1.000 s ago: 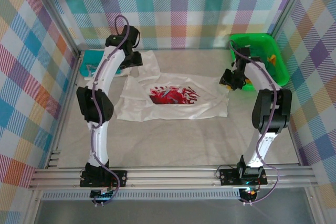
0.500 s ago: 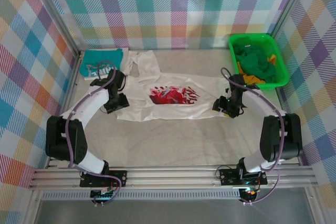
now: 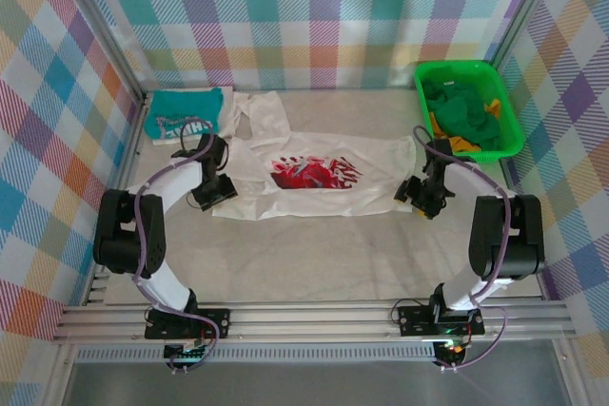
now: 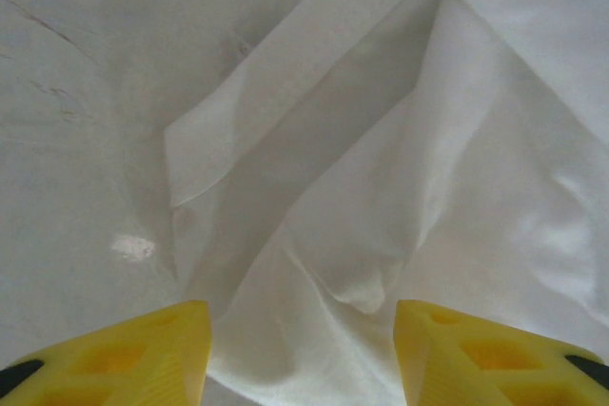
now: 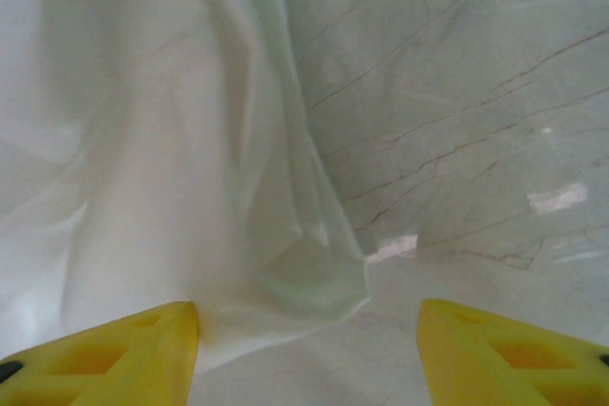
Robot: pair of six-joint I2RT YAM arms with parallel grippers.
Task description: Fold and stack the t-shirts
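The left tool (image 4: 300, 316) is hanging released, its yellow fingers (image 4: 124, 349) straddling a doubled hem at the left edge of the white cloth t-shirt with the red-and-dark chest print (image 3: 324, 199). The shirt is lying partly folded at frame centre on the grey surface (image 3: 314, 263). The right tool (image 5: 309, 316) is hanging released over the shirt's right corner. Risk: a shallow closure is likely catching one layer only, skewing the fold.

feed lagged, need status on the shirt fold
Left jaws open over left edge of white printed cloth t-shirt; right jaws open over its right corner. Shirt partly folded. Green plastic basket far right, clear of it.
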